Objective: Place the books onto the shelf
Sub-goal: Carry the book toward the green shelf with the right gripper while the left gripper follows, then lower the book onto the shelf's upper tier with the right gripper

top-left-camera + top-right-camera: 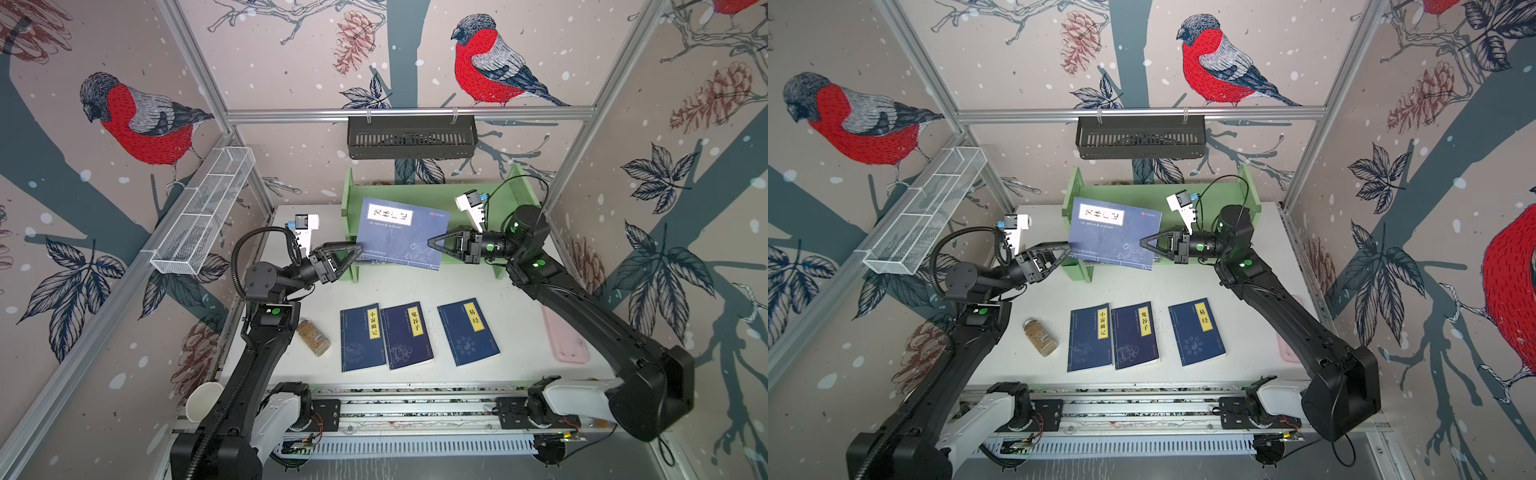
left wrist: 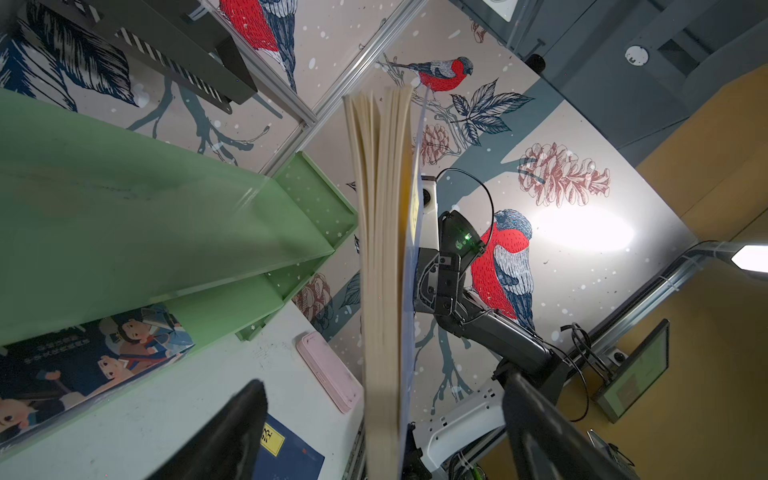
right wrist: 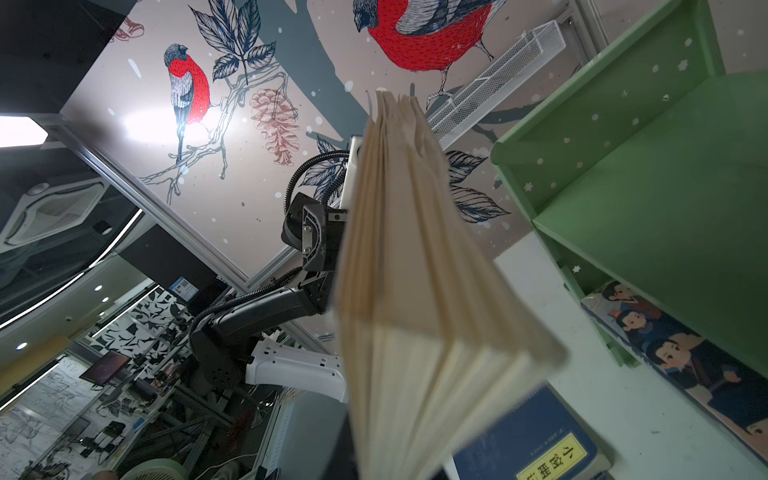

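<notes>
Above green shelf [image 1: 419, 194] front, right fingers [image 1: 436, 240] pinch blue paperback [image 1: 401, 237]; left fingers [image 2: 232, 428] spread, straddling its edge. Cartoon-cover book [image 2: 95, 357] lies on bottom tier. Three navy paperbacks [image 1: 407, 334] lie on desk [image 1: 519, 316], unshelved.

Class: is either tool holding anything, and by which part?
The right tool pinches the navy-blue book by its edge nearest that arm; the left tool is open, gripping nothing.

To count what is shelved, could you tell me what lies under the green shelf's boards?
One book with a cartoon-figure cover lies there, seen by both wrist cameras. In both top views the green shelf and the raised navy book hide it; anything deeper is covered.
</notes>
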Available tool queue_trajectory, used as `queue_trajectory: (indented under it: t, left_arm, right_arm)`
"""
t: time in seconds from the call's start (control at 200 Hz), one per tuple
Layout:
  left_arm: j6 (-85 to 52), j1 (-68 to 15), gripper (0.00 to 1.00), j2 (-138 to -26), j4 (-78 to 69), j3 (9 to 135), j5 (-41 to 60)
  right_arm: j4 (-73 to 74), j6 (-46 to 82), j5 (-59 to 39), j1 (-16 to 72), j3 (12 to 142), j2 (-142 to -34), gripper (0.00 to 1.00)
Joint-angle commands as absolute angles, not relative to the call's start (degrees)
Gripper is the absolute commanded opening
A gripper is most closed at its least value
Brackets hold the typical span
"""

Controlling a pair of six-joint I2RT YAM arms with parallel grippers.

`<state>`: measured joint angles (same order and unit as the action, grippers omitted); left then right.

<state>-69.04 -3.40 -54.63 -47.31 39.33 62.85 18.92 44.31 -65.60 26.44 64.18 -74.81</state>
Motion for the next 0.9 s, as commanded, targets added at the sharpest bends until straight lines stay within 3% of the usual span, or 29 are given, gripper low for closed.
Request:
queue_trajectory:
  t: [0.0, 0.07, 0.165, 0.295, 0.395, 0.42, 0.46, 0.535, 0.72, 0.895]
  left_arm:
    - [-72.0, -3.6, 0.81, -55.5, -52.5, 40.0, 64.5]
    - [-72.6, -4.1, 0.62, -56.1, -53.2, 40.4, 64.3]
    - [-71.2, -4.6, 0.21, -56.4, -52.9, 40.5, 63.1]
    - [-72.1, -4.6, 0.00, -56.4, -52.9, 39.9, 61.3]
    - [-71.5, -4.6, 0.00, -56.7, -52.5, 39.8, 59.8]
    - [-71.5, -4.6, 0.00, -56.8, -52.3, 39.8, 59.4]
    - [-71.7, -4.6, 0.00, -56.9, -52.4, 39.7, 58.6]
    - [-71.8, -4.6, 0.00, -57.3, -52.5, 39.6, 57.1]
    - [-72.5, -4.6, 0.00, -58.3, -52.7, 39.9, 55.3]
    - [-72.3, -4.6, 0.00, -59.3, -52.5, 39.7, 55.4]
  right_arm:
    - [16.9, 41.0, -70.4, 27.9, 65.2, -75.7, 0.01]
    - [11.6, 37.1, -70.0, 28.7, 67.3, -76.6, 0.00]
    - [9.8, 36.0, -69.9, 28.9, 68.8, -77.7, 0.01]
    - [11.7, 37.2, -68.9, 29.3, 68.9, -78.3, 0.00]
    - [13.6, 38.9, -68.7, 29.6, 68.8, -79.1, 0.02]
    - [13.6, 39.2, -68.7, 29.6, 68.9, -79.3, 0.07]
    - [13.5, 39.6, -68.5, 29.5, 69.1, -79.6, 0.30]
    - [13.2, 39.8, -67.6, 29.0, 68.6, -79.6, 0.43]
    - [27.3, 48.9, -63.7, 28.8, 59.4, -75.8, 0.45]
    - [32.9, 52.6, -60.1, 29.0, 55.4, -74.1, 0.39]
